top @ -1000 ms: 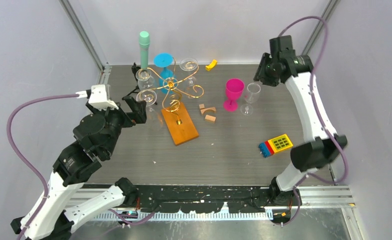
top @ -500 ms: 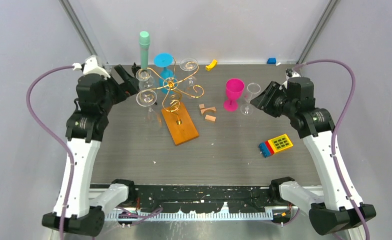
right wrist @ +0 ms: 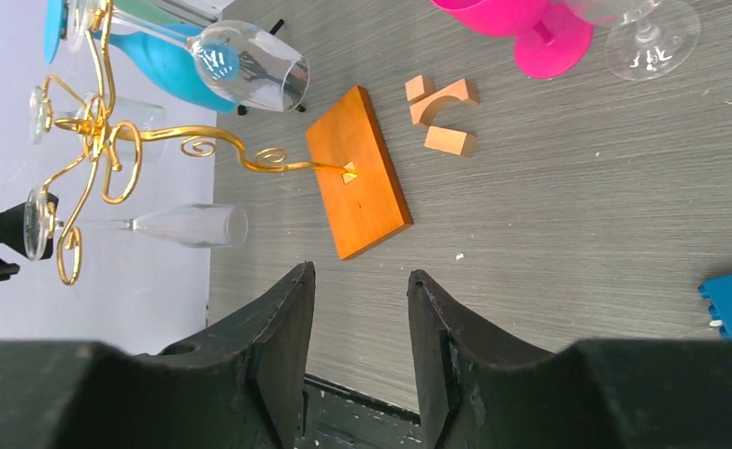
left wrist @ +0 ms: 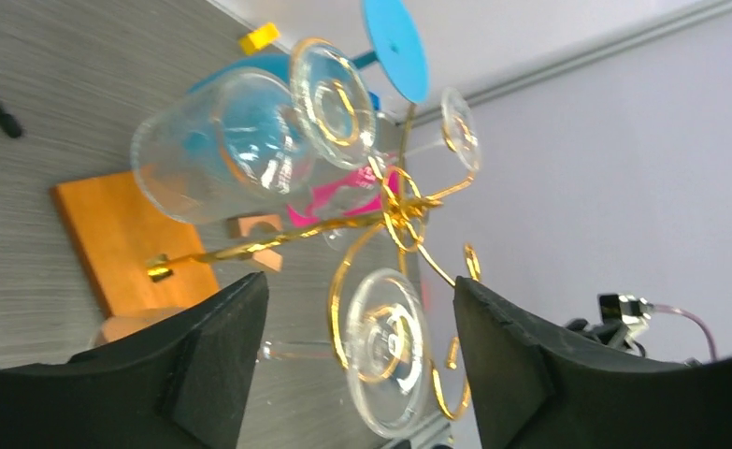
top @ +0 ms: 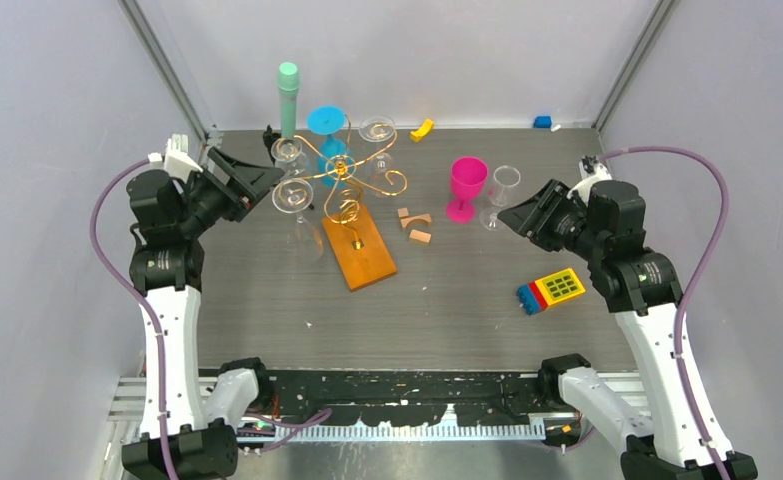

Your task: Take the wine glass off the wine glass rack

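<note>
1. The left gripper [top: 267,183] is hovering with its jaws spread beside the foot of the nearest wine glass [top: 292,195]. This glass is hanging upside down from a spiral arm of the wine glass rack [top: 345,178]. I cannot tell whether a finger is touching it.
2. The right gripper [top: 515,213] is sitting well apart from the rack, near the pink goblet [top: 467,185]. Its jaws are parted on nothing.
3. The gold wire is curling tightly around that foot, so a closing pinch is likely to catch wire and glass together. A pull would then be dragging the whole rack.
4. Nothing is pinning the wooden base [top: 362,255], so a sideways tug risks tipping the stand.
5. A second clear glass [top: 287,152] and a blue goblet [top: 327,122] are hanging close by. A wide exit sweep could knock them loose.
6. The foot is thin and slick. A shallow grip may slip, dropping the glass onto the table [top: 267,300].
</note>
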Motion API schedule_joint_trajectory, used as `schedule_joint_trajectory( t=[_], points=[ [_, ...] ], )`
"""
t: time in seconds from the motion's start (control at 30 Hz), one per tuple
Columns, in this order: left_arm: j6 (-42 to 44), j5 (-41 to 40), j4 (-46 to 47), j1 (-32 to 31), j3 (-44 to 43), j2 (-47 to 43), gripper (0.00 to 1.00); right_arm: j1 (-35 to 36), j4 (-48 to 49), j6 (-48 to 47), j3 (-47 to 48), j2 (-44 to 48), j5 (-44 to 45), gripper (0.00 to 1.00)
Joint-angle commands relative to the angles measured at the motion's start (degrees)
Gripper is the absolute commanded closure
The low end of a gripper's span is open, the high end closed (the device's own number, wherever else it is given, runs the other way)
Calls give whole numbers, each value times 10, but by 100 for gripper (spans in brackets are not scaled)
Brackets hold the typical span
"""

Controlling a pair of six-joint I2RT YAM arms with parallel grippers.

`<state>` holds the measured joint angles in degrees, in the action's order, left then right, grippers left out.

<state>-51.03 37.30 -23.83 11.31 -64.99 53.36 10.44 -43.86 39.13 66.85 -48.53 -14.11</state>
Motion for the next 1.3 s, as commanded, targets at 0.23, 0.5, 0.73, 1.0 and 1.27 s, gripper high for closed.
schedule_joint_trajectory(
  t=[0.23,0.5,0.73,1.0,1.27],
  points=[
    [56,30,-82,4,-13,-72,29,3,66,51,-17,17,-52,54],
    [21,43,-51,5,9,-57,49,3,70,64,-27,39,-50,58],
    [-35,65,16,5,28,-46,52,3,61,66,-27,55,-47,60],
    [-39,84,29,5,34,-48,60,3,55,64,-36,70,-37,62],
    [-43,100,34,4,43,-50,70,3,43,55,-34,70,-26,64]
  ],
)
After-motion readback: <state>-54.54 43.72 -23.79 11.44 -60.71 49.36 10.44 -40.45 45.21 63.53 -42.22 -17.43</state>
